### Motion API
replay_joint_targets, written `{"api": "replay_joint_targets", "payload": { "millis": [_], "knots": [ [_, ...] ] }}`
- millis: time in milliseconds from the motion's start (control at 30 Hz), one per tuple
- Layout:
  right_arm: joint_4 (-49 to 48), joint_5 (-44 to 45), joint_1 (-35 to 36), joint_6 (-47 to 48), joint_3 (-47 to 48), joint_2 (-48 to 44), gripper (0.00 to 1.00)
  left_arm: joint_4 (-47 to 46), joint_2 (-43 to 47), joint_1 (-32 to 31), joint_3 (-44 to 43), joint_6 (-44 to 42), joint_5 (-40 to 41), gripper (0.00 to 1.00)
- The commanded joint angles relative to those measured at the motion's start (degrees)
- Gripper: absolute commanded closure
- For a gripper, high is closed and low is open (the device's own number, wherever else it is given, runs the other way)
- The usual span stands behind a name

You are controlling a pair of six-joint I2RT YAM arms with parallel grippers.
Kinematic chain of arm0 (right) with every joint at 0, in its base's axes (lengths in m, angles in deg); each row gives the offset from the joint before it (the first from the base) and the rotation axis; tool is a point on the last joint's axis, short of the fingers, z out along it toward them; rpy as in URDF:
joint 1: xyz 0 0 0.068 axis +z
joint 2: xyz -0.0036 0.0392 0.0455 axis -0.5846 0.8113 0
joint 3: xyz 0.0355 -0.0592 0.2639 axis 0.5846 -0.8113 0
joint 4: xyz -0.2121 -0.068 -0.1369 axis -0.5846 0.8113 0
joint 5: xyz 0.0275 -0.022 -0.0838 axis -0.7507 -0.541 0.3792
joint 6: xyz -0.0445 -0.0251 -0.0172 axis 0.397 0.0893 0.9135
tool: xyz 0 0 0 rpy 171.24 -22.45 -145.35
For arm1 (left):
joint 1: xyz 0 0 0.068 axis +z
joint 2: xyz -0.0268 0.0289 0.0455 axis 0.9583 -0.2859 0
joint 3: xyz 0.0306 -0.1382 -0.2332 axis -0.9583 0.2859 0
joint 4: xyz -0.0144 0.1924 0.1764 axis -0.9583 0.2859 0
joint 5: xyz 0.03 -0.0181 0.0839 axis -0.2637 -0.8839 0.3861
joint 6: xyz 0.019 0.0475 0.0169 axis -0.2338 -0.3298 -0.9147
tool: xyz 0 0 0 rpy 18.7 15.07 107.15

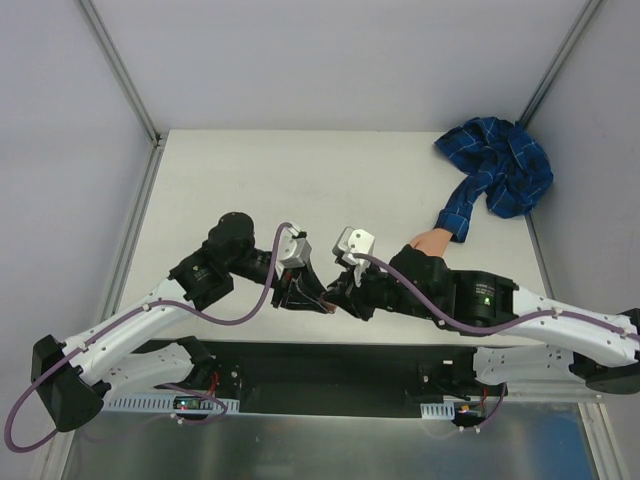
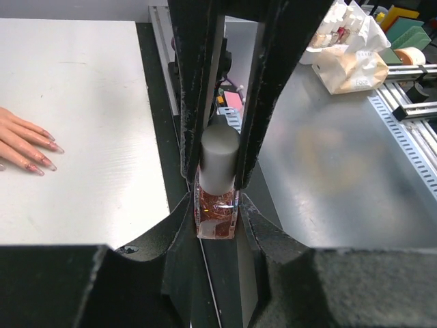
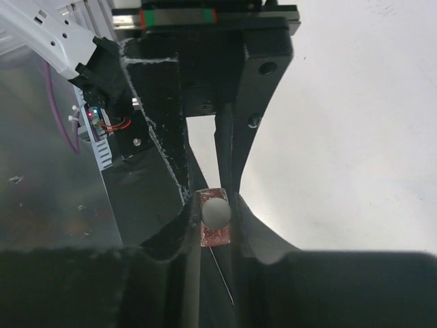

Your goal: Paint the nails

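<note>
1. Left gripper (image 2: 217, 208): clamped on the glass body of the small pinkish bottle (image 2: 217, 220), at the table's (image 1: 300, 180) 6 o'clock edge.
2. Right gripper (image 3: 217, 220): closed on the bottle's white cap (image 2: 218, 158).
3. Nails (image 2: 46, 146): on the fake hand (image 1: 430, 242), flat at the table's 3 o'clock and apart from the bottle.
4. Plaid sleeve (image 1: 497, 180): bunched at 1 o'clock.

The left arm (image 1: 150, 315) and right arm (image 1: 545, 315) bend inward, wrists nearly meeting; left gripper (image 2: 217, 205) clamps a small bottle (image 2: 217, 222), right gripper (image 3: 216, 205) pinches its cap (image 2: 218, 160), tips facing each other
</note>
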Motion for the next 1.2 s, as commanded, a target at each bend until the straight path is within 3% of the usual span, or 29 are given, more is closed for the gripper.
{"api": "replay_joint_targets", "payload": {
  "millis": [0, 67, 167, 200, 233, 267, 300, 333, 400, 500, 633, 700, 733, 767, 867, 1033, 1167],
  "knots": [
    [-2.5, -0.4, -0.6, 0.7, -0.2, -1.2, 0.91, -3.0, 1.0, -0.1, -2.2, 0.2, -2.2, 1.00],
    [-2.6, 0.3, -0.6, -0.2, -0.2, -0.8, 0.99, -3.0, 1.8, -0.1, -1.9, 0.2, 0.9, 1.00],
    [-2.5, 6.7, 0.1, -3.7, 0.4, 2.0, 0.99, -3.0, 3.7, 0.1, -1.1, 0.2, 9.0, 1.00],
    [-2.2, 12.0, 1.3, -5.2, 0.7, 5.0, 0.99, -2.9, 4.3, 0.1, -0.8, 0.2, 12.0, 1.00],
    [-1.1, 31.3, 3.3, -7.4, 2.4, 6.7, 0.99, -2.8, 5.4, 0.4, -0.2, 0.2, 14.7, 1.00],
    [6.2, 44.2, 7.5, -13.7, 4.5, 9.5, 0.99, -2.5, 6.0, 0.6, 0.1, 0.3, 21.7, 1.00],
    [15.9, 53.2, 8.8, -36.0, 7.5, 12.4, 0.99, -1.6, 6.4, 0.7, 0.3, 0.2, 24.5, 1.00],
    [23.8, 59.3, 9.8, -43.7, 11.1, 18.9, 0.99, -0.7, 7.0, 1.0, 0.2, -0.4, 27.6, 1.00],
    [39.7, 63.0, 12.2, -58.3, 20.9, 24.9, 0.99, 1.3, 7.0, 1.1, 0.0, -1.0, 33.2, 1.00],
    [46.7, 64.9, 12.4, -59.9, 28.7, 31.4, 0.99, 1.6, 7.0, 1.1, 0.0, -2.0, 33.3, 1.00],
    [28.1, 60.2, 11.5, -39.7, 24.0, 27.0, 0.95, 1.6, 6.2, 1.1, -0.4, -1.7, 31.0, 1.00],
    [18.6, 54.9, 10.0, -31.1, 16.3, 20.6, 0.79, 1.6, 6.1, 1.1, -0.5, -1.7, 29.8, 1.00],
    [10.7, 47.4, 9.2, -26.8, 13.8, 18.2, 0.72, 1.6, 6.0, 1.0, -0.7, -1.7, 28.3, 1.00],
    [8.5, 43.5, 7.5, -22.9, 11.9, 16.2, 0.60, 1.6, 5.8, 1.1, -0.8, -1.7, 27.5, 1.00],
    [3.3, 29.9, 3.8, -17.7, 6.6, 9.6, 0.42, 1.5, 5.2, 1.0, -1.2, -2.0, 23.0, 1.00],
    [-4.0, 6.5, -0.1, -9.1, 1.3, 1.1, 0.30, 0.5, 3.7, 1.0, -1.9, -2.4, 11.7, 1.00],
    [-4.2, -0.7, -2.5, -5.6, 0.8, -0.7, 0.32, -2.0, 2.5, 0.8, -2.3, -0.3, 1.4, 1.00]
  ]
}}
